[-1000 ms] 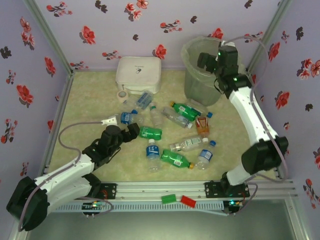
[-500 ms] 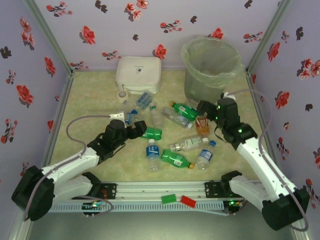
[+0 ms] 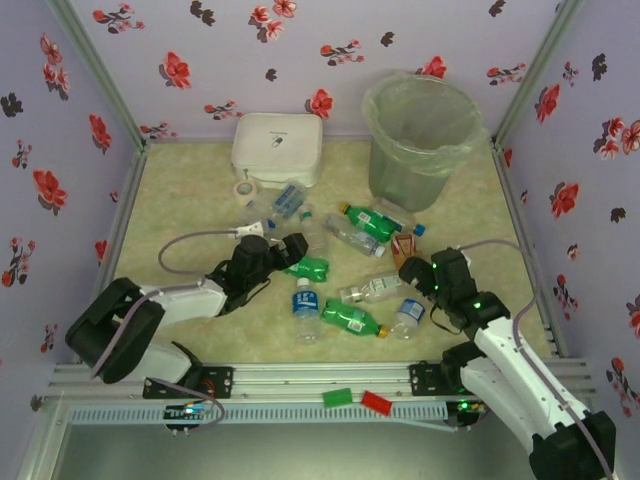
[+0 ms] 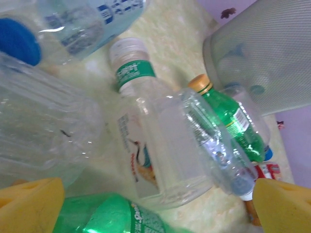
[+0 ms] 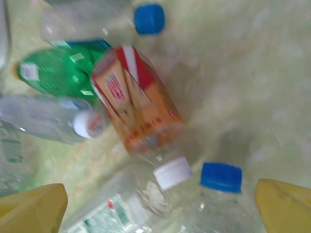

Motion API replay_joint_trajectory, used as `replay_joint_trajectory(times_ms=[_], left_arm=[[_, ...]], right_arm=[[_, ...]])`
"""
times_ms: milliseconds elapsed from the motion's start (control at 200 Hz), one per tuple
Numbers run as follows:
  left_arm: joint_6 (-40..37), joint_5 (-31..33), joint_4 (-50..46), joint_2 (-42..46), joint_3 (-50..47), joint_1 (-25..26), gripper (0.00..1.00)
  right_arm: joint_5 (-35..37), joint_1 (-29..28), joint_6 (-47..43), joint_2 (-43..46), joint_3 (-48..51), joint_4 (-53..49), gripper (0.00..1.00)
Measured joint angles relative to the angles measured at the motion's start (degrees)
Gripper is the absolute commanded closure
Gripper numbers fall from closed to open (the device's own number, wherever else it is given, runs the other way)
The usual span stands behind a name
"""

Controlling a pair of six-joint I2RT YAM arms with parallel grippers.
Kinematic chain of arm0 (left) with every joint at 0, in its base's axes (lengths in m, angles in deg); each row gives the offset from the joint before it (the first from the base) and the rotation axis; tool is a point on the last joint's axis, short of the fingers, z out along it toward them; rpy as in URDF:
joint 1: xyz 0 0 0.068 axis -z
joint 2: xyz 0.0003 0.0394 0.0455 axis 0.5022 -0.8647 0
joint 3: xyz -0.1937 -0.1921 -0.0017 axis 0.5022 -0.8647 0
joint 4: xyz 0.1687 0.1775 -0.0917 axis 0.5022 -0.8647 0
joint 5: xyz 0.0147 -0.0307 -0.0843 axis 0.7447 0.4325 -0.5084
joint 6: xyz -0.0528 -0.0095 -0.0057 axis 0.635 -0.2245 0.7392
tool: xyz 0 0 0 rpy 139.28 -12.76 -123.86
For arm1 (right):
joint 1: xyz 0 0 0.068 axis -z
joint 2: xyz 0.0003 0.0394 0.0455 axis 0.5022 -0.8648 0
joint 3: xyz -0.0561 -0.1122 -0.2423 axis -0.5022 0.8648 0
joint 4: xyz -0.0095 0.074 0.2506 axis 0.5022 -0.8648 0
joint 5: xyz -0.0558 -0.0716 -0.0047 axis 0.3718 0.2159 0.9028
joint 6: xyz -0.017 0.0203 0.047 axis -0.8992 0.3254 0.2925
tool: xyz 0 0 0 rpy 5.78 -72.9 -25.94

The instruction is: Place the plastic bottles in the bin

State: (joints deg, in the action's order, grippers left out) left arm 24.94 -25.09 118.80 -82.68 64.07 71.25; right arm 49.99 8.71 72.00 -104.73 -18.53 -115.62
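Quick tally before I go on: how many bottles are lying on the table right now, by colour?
Green bottles: 3
Clear bottles: 8 that I can tell apart; some overlap, so one more may be hidden
Orange bottles: 1
Total: 12

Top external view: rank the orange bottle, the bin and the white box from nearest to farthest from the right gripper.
1. Orange bottle, on the table just beyond the right gripper.
2. Bin, farther back on the right side.
3. White box, across to the left, by the back wall.
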Motion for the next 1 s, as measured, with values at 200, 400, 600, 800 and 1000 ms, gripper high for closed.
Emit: replay_joint_trajectory(times_ms=[200, 400, 600, 800, 1000], left_arm=[[-1.31, -0.04, 0.98, -0.35, 2.75, -0.68, 0.00], [-2.84, -0.02, 0.92, -0.24, 4.66, -1.01, 0.00], [-3.56, -0.02, 0.13, 1.07, 4.61, -1.05, 0.00], [-3.96, -0.02, 0.04, 3.98, 2.62, -1.05, 0.00], [-3.98, 0.15, -0.72, 7.41, 0.74, -1.05, 0.00]], right_arm=[[-3.13, 0.00, 4.76, 5.29, 4.96, -0.26, 0.01], [-3.78, 0.00, 7.61, 8.02, 6.75, -0.35, 0.09], [-3.91, -0.02, 6.56, 8.02, 4.24, -4.98, 0.15], [-3.78, -0.42, 5.88, 8.02, 2.05, -10.19, 0.25], [-3.76, -2.29, 7.39, 7.21, 3.06, -9.20, 0.27]])
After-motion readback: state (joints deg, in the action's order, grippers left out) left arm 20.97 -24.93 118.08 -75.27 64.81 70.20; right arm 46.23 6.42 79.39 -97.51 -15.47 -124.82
